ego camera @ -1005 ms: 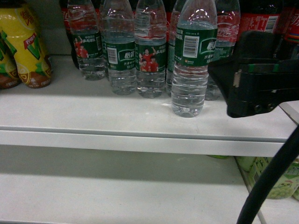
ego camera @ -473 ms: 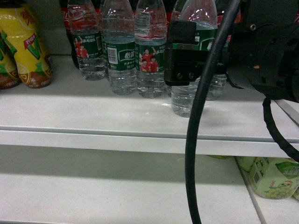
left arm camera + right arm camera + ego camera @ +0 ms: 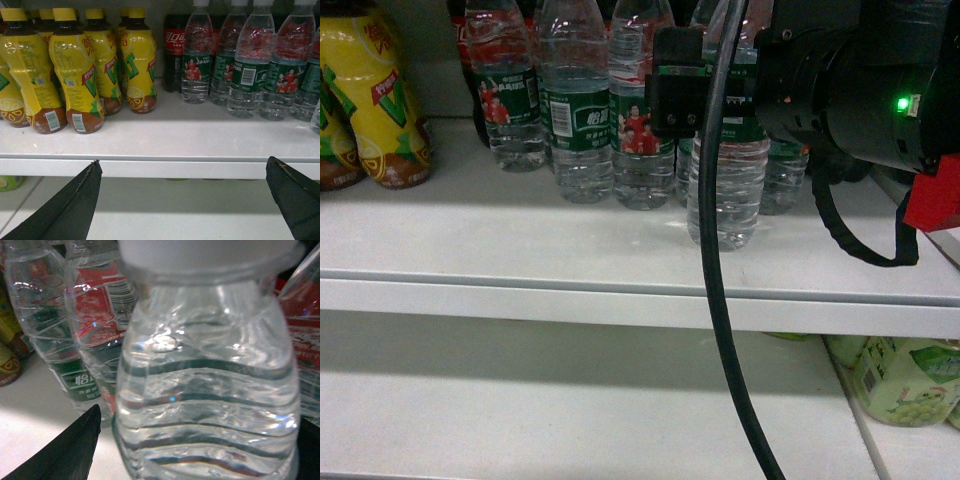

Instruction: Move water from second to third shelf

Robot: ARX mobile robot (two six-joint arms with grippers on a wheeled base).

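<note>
We judged the water bottle (image 3: 725,190) to be a fairly heavy, full load: colourless water filled it right up into the shoulder in the right wrist view. Its clear ribbed wall (image 3: 207,405) looked thin and glossy, so we expected it to give under a hard squeeze and to slide if gripped lightly. The ribs and the dark green label band seemed to us the best place to take hold, around mid-body, where the section is stiffest and the wrap offers some friction; the tapering shoulder would have let it slip downward.

The bottle stood upright at the front of the upper shelf (image 3: 520,250), ahead of the row of other water bottles (image 3: 575,110), with yellow tea bottles (image 3: 375,100) far to the left and the lower shelf (image 3: 520,400) bare in front.

Our right gripper (image 3: 720,95) reached in level from the right, its black finger (image 3: 678,80) showing on the bottle's left side at label height and the wrist body behind on the right. In the right wrist view the bottle filled the space between one dark finger (image 3: 60,450) at lower left and a dark edge at far right, so we read the claw as spread wide around the bottle; contact could not be made out.

Our left gripper (image 3: 182,200) hung back below the shelf edge, its two fingers spread wide apart with nothing between them.
</note>
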